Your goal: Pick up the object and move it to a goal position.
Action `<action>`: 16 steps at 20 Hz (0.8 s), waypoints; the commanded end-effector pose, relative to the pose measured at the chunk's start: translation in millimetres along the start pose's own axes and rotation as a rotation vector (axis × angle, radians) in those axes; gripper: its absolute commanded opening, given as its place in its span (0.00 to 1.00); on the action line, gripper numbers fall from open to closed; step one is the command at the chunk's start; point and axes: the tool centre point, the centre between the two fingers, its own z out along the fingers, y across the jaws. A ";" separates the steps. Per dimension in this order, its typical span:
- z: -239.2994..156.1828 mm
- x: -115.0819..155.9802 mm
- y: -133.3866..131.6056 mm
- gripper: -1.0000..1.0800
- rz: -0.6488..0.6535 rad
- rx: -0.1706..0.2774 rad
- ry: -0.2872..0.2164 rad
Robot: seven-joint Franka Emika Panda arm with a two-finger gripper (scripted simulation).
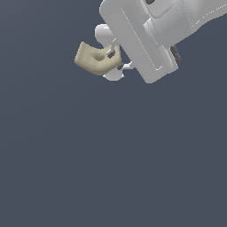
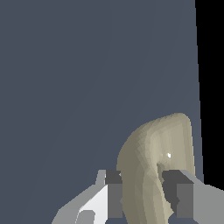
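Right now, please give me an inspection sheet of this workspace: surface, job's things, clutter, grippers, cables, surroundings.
Surface: plain dark grey-blue ground, evenly coloured, with no markings.
Job's things: one pale beige block with a curved concave side and a small round hole; no goal marker seen.
Clutter: nothing seen.
Grippers: the gripper has its jaws shut on the block, one dark pad on each side in the wrist view; whether the block is lifted off the ground cannot be told.
Cables: nothing seen.
Surroundings: only a black strip at one edge of the wrist view; otherwise nothing seen.
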 end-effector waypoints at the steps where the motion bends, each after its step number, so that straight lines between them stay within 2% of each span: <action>1: -11.1 2.4 12.2 0.00 -0.002 0.000 -0.001; 8: -29.2 7.5 31.0 0.00 -0.004 0.000 -0.001; 16: -36.1 9.8 37.6 0.00 -0.006 0.001 -0.001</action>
